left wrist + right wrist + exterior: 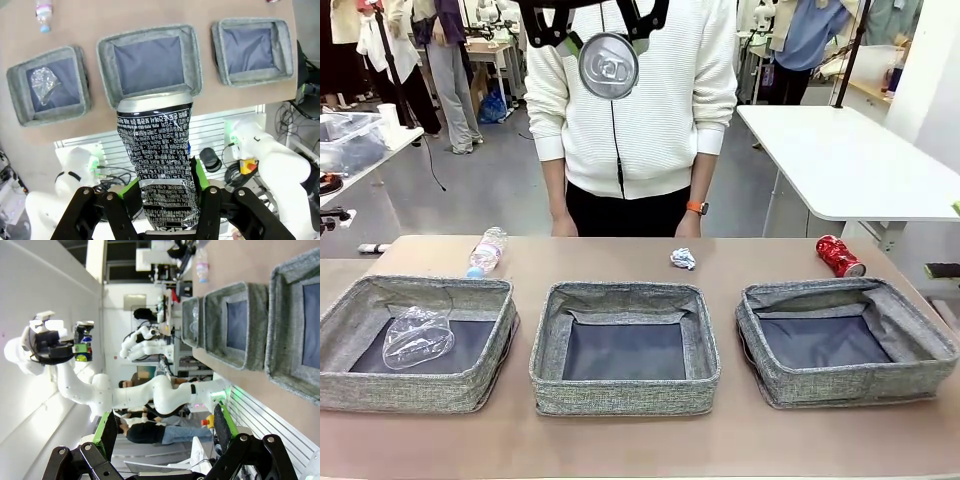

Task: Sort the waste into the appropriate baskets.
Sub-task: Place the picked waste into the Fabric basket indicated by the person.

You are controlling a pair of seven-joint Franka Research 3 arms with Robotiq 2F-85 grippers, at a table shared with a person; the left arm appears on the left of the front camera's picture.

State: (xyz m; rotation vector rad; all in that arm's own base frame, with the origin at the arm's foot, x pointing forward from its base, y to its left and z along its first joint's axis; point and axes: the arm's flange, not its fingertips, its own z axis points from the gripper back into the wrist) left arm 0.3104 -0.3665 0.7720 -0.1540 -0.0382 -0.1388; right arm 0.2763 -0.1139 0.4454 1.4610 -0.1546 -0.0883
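Can (159,165) (dented, glossy black) in left jaws.

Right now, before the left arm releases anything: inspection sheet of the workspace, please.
surface: brown table, bearing left basket, middle basket, right basket in a row.
job's things: dark can held high; crushed clear bottle in left basket; clear bottle, paper ball, red can on the table behind the baskets.
clutter: nothing seen.
grippers: left gripper shut on dark can; right gripper open, holding nothing.
cables: cable bundles by the arm bases, off the table.
surroundings: person at far edge; white table beyond.
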